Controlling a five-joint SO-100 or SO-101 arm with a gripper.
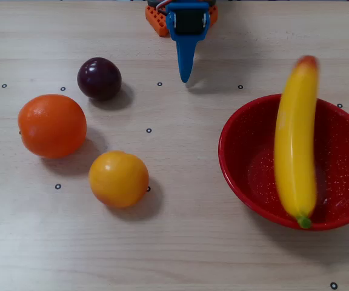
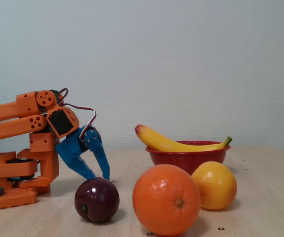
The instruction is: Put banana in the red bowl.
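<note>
Since the banana is longer than the red bowl is wide, it lies across the rim, reddish tip poking out. Gripper hangs near the arm's base, slightly open, holding nothing.

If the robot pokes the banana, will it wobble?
Probably. The banana lies across the red bowl rim, tip overhanging, so it may rock or swivel. Its blur in the overhead view hints it isn't settled. Its glossy skin looks slippery.
</note>
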